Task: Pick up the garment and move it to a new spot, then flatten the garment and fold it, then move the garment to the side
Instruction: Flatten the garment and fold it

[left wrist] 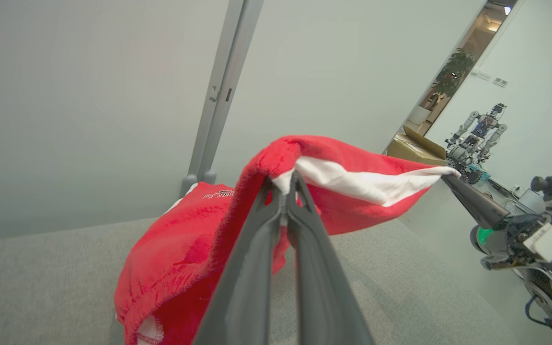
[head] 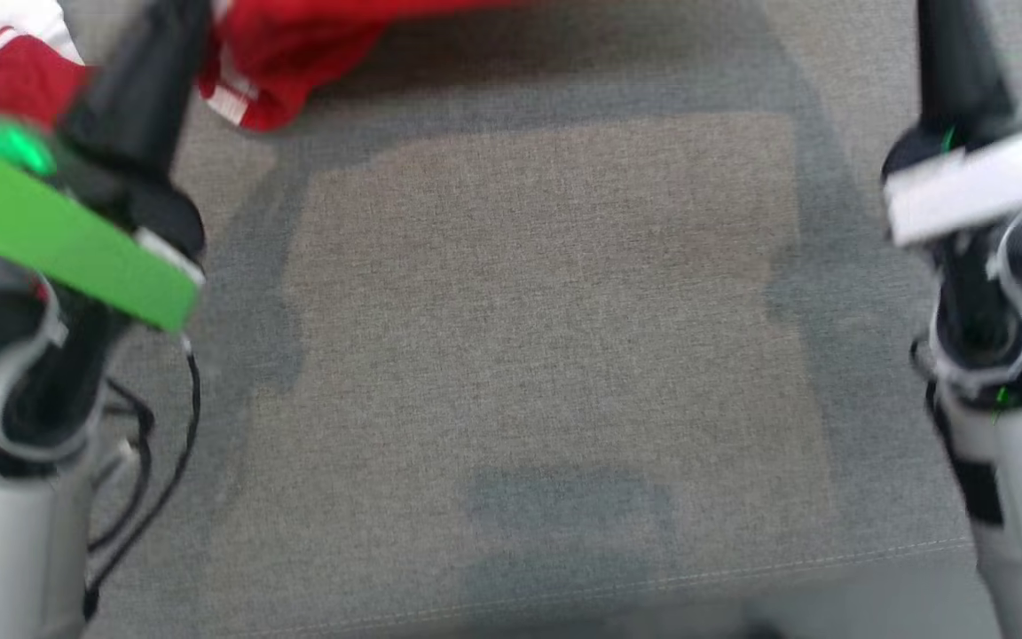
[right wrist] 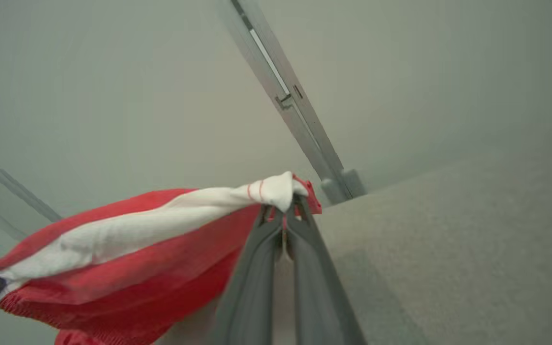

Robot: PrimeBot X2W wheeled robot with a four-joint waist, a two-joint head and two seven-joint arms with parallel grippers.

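Left gripper and right gripper both clamped on the red-white garment, stretched between them, held up. Pickup done; placing, flattening, folding, moving aside outstanding.

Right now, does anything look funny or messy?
Nothing is spilled or broken. The red garment hangs bunched and lopsided between the left gripper and the right gripper, sagging toward the grey surface.
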